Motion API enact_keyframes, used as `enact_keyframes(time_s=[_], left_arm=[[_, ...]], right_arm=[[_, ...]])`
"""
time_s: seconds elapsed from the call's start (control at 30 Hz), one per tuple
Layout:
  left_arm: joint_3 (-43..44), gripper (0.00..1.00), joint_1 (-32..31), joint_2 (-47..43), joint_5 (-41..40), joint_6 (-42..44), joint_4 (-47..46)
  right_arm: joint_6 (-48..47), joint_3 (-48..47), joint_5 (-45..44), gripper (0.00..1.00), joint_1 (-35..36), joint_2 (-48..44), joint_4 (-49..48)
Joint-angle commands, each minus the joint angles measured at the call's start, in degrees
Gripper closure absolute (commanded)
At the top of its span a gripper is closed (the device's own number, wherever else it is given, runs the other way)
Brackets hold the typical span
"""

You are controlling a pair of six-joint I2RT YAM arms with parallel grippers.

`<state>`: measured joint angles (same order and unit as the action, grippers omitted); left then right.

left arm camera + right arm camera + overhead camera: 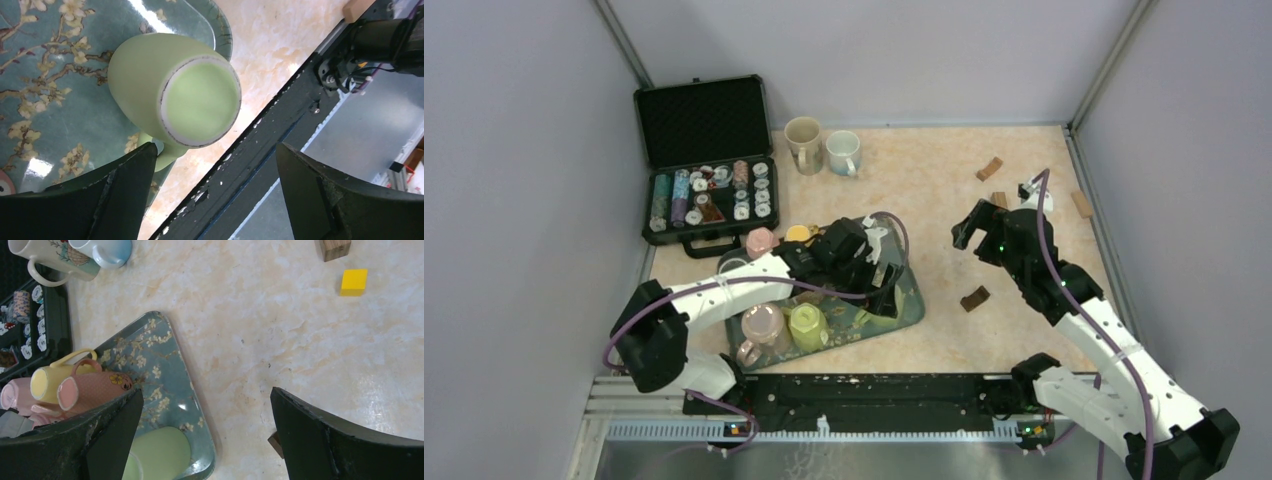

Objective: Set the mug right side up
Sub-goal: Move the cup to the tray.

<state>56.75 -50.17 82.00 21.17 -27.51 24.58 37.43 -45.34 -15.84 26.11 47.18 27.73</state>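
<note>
While green mug (175, 90) sits upside down on floral tray (50, 100), left pincer (215, 147) hangs spread over it, not touching. Right pincer (205, 391) spread over bare worktop (280, 330), holding nothing.

Count, mugs: at least eight are recorded, namely one beige mug (803, 143), one white mug (843, 152), two green mugs (175, 95), one yellow mug (47, 382) and three pink mugs (762, 322) (761, 241). Further tally: four brown blocks (974, 297), one yellow block (354, 282), one tray (165, 340), one case (704, 120), two arms (724, 290) (1104, 330).
</note>
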Motion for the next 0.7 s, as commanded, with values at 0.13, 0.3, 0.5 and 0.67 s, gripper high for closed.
enact_keyframes(time_s=[0.13, 0.3, 0.5, 0.67], left_arm=[[1.61, 0.23, -3.93, -0.41, -8.05, 4.91, 5.86], [3.22, 0.43, -6.51, 1.96, -12.42, 6.82, 7.79], [4.59, 0.47, -9.10, 5.64, -17.41, 7.23, 8.76], [4.60, 0.50, -10.16, 6.96, -20.60, 6.85, 8.30]], right_arm=[[0.58, 0.50, 0.32, 0.01, -0.19, -1.97, -1.27], [0.62, 0.98, 0.36, 0.01, -0.29, -2.51, -1.73], [0.43, 1.94, 0.84, 0.01, -0.21, -2.99, -2.74], [0.37, 2.57, 1.06, 0.01, -0.29, -3.23, -3.43]])
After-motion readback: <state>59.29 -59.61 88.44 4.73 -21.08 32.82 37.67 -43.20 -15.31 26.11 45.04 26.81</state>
